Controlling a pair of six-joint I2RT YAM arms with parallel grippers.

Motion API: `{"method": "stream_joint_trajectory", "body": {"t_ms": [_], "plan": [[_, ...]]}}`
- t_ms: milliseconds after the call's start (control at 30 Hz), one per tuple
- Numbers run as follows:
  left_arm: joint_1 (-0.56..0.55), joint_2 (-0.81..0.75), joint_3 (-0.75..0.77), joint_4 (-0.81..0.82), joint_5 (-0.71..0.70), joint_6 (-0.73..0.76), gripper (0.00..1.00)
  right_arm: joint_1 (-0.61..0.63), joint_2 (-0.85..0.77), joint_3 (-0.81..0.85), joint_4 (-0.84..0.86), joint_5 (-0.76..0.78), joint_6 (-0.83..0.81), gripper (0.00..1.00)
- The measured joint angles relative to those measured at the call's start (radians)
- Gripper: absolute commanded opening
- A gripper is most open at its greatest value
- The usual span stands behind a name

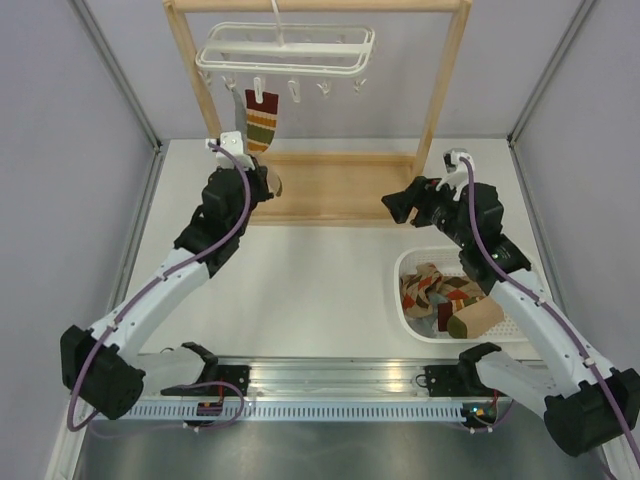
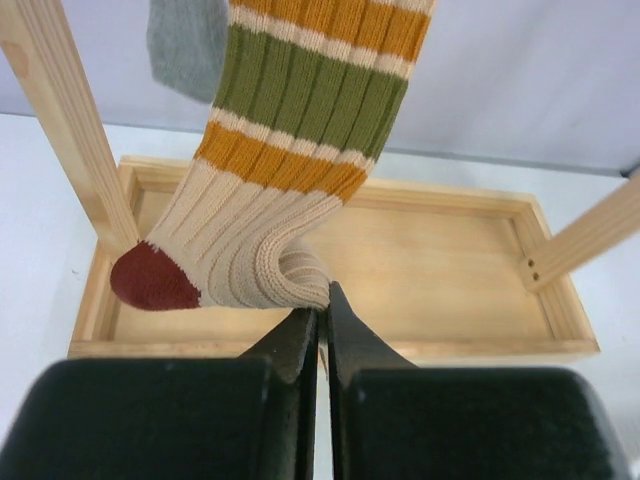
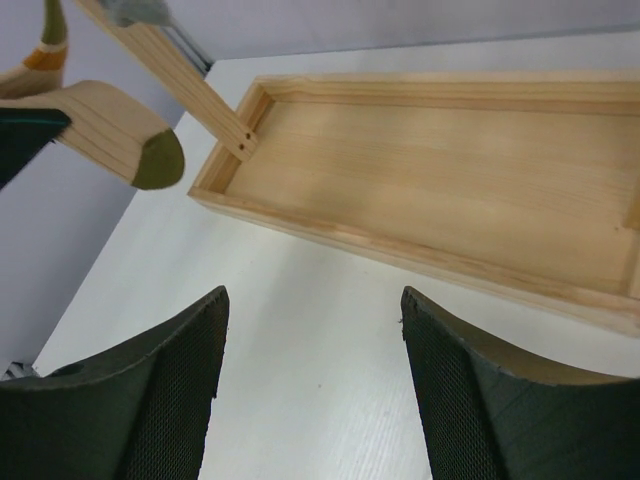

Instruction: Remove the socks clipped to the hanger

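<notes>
At left, the left gripper (image 2: 322,308) pinches the foot of the striped sock (image 2: 290,150), which is clipped under the white hanger (image 1: 212,55), seemingly to tug it free. At right, the right gripper (image 3: 312,330) hovers spread and empty, beside the basket (image 1: 403,263) holding socks (image 1: 445,295).

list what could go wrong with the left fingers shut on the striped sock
1. The left fingers pinch only a small fold on the foot of the striped sock, so a pull may slip off it.
2. The sock is still clipped to the hanger, which hangs by its hook from the wooden rack; tugging may swing or unhook it instead of releasing the clip.
3. The grey sock hangs right beside and could get dragged.
</notes>
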State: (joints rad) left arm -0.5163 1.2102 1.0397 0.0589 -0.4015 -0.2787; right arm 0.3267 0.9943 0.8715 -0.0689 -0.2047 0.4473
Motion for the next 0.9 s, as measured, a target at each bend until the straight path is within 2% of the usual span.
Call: {"method": "stream_joint_trajectory", "body": {"t_ms": [200, 433, 900], "plan": [[0.0, -0.164, -0.073, -0.096, 0.125, 0.0, 0.02, 0.204, 0.085, 0.141, -0.007, 0.113, -0.018, 0.74], [0.0, -0.262, -0.127, -0.141, 0.252, 0.004, 0.02, 0.397, 0.282, 0.35, -0.023, 0.208, -0.048, 0.74], [0.0, -0.291, -0.137, -0.188, 0.319, 0.012, 0.02, 0.532, 0.686, 0.875, -0.023, 0.272, -0.096, 0.74]]}}
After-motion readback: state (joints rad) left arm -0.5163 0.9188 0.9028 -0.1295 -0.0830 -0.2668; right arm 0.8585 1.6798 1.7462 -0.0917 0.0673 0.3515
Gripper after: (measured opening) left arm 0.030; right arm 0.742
